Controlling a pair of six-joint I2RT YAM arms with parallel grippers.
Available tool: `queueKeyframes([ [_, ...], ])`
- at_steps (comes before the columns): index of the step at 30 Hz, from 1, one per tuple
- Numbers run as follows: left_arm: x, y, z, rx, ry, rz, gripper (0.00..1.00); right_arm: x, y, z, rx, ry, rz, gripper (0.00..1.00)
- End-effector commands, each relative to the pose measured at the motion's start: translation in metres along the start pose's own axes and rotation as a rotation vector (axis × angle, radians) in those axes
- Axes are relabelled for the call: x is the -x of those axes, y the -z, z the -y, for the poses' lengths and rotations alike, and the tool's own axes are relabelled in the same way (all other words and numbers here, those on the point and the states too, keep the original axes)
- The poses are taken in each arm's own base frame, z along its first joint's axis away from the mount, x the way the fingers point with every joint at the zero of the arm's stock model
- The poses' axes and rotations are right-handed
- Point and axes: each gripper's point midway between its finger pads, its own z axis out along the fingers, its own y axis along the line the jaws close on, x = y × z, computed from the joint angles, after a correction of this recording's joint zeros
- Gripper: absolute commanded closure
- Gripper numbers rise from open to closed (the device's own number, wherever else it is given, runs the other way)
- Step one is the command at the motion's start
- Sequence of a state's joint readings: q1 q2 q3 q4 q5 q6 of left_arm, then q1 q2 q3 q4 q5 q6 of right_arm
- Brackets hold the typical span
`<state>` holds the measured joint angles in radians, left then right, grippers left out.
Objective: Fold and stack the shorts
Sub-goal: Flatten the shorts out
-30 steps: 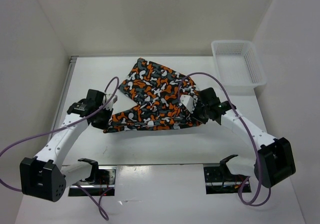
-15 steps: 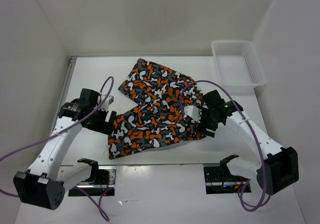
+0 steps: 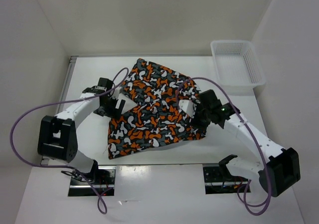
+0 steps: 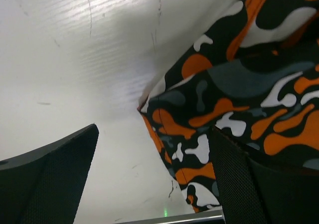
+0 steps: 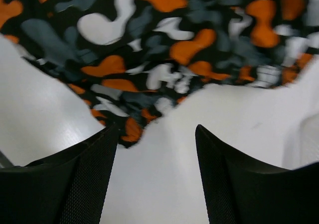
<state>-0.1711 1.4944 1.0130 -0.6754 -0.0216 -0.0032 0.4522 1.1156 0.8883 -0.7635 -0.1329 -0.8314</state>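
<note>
Shorts (image 3: pixel 152 115); orange-black-white camouflage, flat

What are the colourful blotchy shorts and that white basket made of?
The shorts look like soft, thin cloth with a matt printed pattern: they lie limp and have wavy edges. The basket is probably hard white plastic: its walls stand stiff and straight and are full of small mesh holes.

Camouflage-print shorts (image 3: pixel 152 114); spread out, flat, mid-table between the arms
</note>
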Motion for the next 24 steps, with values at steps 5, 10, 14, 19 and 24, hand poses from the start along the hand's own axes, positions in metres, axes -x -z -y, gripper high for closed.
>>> queueKeyframes([
  [5, 0.03, -0.032, 0.004, -0.042, -0.001, 0.003, 0.02, -0.032, -0.046, -0.053, 0.117, 0.108, -0.09, 0.32],
  [10, 0.011, -0.054, 0.012, -0.085, 0.003, -0.085, 0.41, -0.063, -0.061, -0.069, 0.113, 0.224, -0.169, 0.66],
  [14, 0.011, -0.053, 0.008, -0.079, 0.014, -0.13, 0.99, -0.077, -0.058, -0.066, 0.106, 0.273, -0.232, 1.0],
  [19, 0.079, -0.025, -0.051, 0.002, 0.127, 0.044, 1.0, -0.085, -0.044, -0.059, 0.089, 0.389, -0.266, 1.0],
  [24, 0.091, 0.032, -0.021, -0.106, 0.093, 0.134, 0.93, -0.068, -0.046, -0.063, 0.066, 0.422, -0.198, 1.0],
])
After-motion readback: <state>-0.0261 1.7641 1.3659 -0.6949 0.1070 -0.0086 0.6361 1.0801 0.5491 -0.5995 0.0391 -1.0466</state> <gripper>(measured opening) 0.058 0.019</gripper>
